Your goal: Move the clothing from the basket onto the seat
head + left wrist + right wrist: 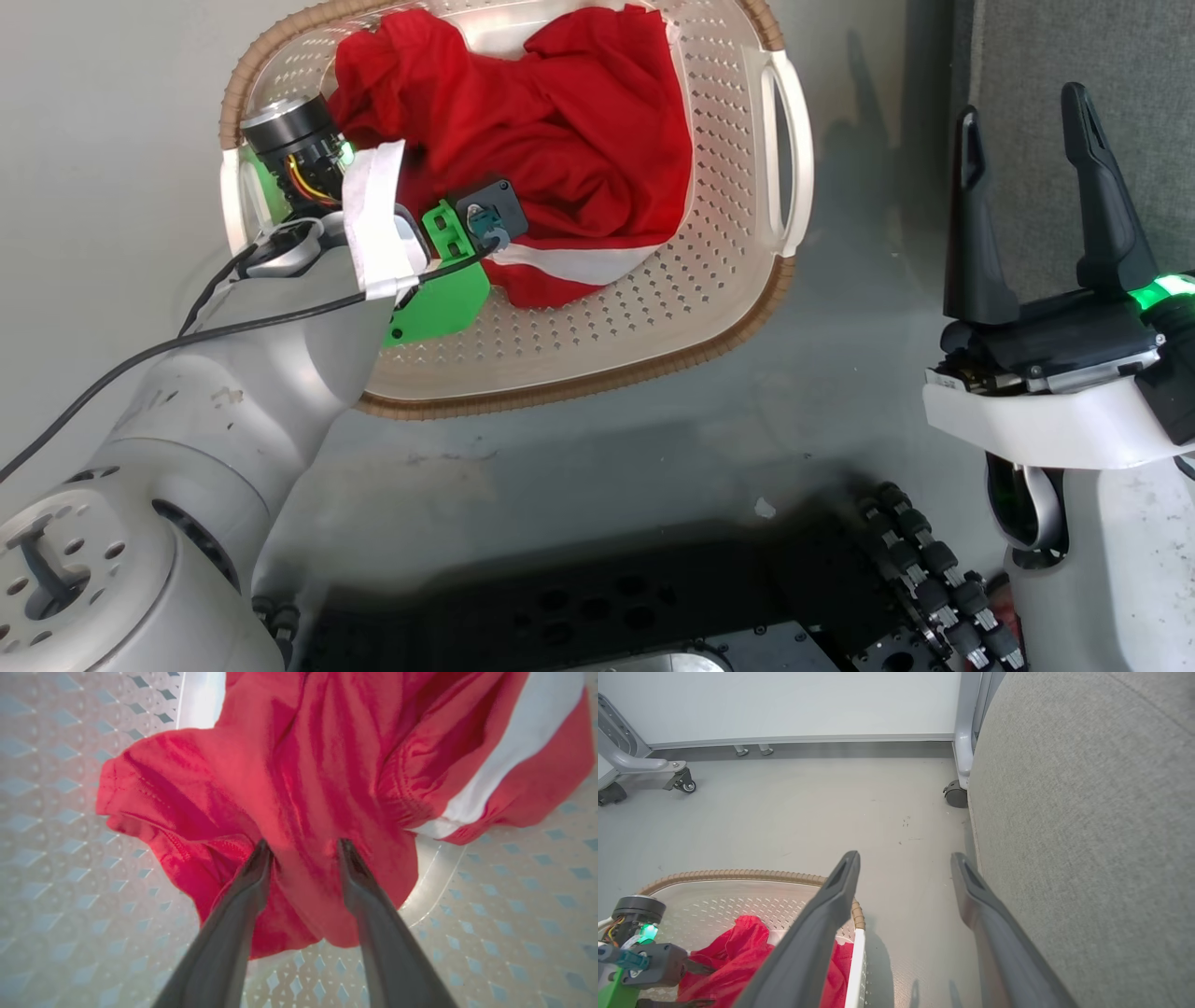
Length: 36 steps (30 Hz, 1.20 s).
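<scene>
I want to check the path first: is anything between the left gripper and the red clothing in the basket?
Nothing visible stands between them. The left gripper is inside the basket, its fingers touching the clothing.

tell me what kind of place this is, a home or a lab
Likely a lab or test room staged like a home: a bare grey floor, a white partition on castors, and a grey seat near a basket of red clothing.
</scene>
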Motion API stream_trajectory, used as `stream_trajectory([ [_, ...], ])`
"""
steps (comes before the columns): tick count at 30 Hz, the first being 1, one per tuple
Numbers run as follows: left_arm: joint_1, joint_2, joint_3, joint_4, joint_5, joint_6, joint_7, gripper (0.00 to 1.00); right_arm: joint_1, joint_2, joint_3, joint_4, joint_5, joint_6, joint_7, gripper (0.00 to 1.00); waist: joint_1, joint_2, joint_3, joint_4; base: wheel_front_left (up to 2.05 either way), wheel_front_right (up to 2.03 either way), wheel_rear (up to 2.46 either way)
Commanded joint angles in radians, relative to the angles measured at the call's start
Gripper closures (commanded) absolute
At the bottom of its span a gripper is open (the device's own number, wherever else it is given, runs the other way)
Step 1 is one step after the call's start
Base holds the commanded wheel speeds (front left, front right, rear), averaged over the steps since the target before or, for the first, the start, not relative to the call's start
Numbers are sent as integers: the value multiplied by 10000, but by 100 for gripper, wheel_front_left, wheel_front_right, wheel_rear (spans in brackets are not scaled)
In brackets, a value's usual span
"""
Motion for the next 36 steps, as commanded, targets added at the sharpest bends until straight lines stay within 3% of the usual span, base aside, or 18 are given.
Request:
stream_trajectory([
  [1, -99, 89, 7, 71, -142, -24, 1, 100, 9, -4, -26, -28, 2, -14, -31, 0, -1, 0, -43, 54, 0, 0, 0],
  [12, 641, -235, 215, 36, -829, -60, -615, 100, -180, -8, 156, 401, -206, -14, -32, 0, -1, 0, -1454, 486, 0, 0, 0],
  [28, 3767, -349, 1165, -755, -2706, -61, -2136, 100, 1400, -10, 691, 1639, 247, -14, -31, 0, -1, 0, -6599, 556, 0, 0, 0],
  [36, 5240, 43, 2201, -2295, -3513, 252, -2198, 100, 2270, -13, 1301, 2073, 534, -14, -32, 0, -1, 0, -8740, 292, 0, 0, 0],
])
